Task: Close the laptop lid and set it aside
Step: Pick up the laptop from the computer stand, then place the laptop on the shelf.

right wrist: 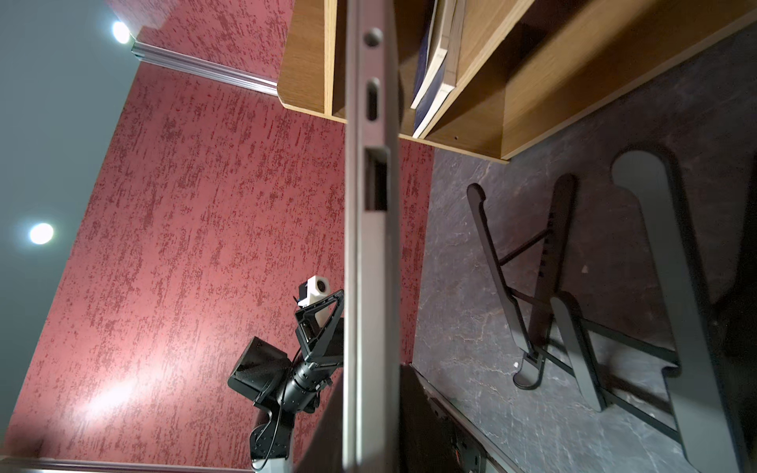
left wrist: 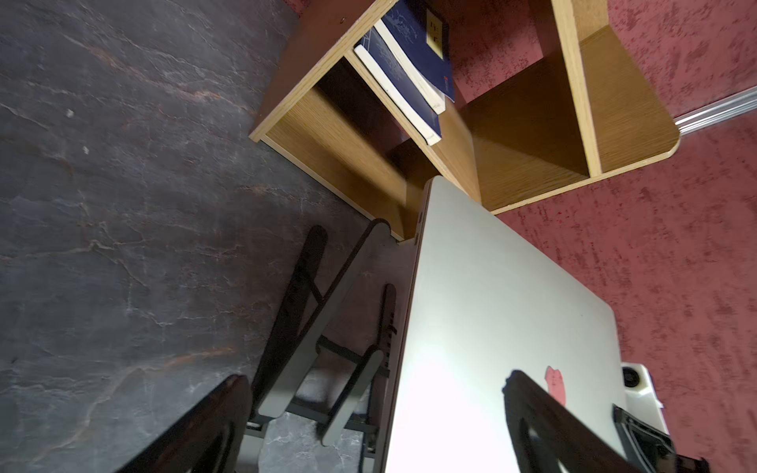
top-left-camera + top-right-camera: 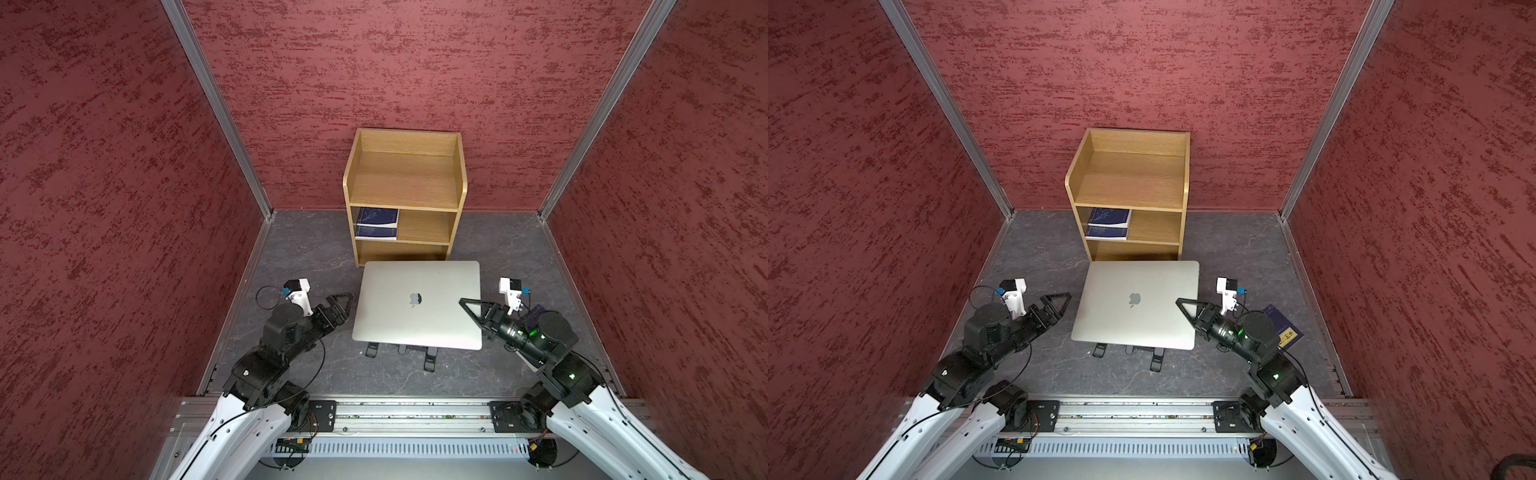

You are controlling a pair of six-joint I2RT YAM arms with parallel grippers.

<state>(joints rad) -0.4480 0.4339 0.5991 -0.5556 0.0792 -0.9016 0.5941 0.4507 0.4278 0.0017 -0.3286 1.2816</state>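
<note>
Books (image 3: 377, 223), two and dark blue, lie stacked at the left of the shelf's (image 3: 457, 174) middle compartment. In front of the shelf the laptop (image 3: 415, 320) sits above the stand (image 3: 430, 361), lid (image 3: 390, 282) closed, its right edge pinched by the right gripper (image 3: 463, 302). The left gripper (image 3: 347, 303) gapes wide just beside the left edge, not touching.

both top views look steeply down from high above the base rail (image 3: 415, 417), facing the back wall (image 3: 415, 83), far enough to take in the whole cell. the left wrist camera sits close beside the laptop (image 2: 491, 327), looking along its top toward the wooden shelf (image 2: 528, 135). the right wrist camera is nearer, edge-on to the laptop. all four views share the laptop, the shelf and the black stand (image 2: 286, 327).
</note>
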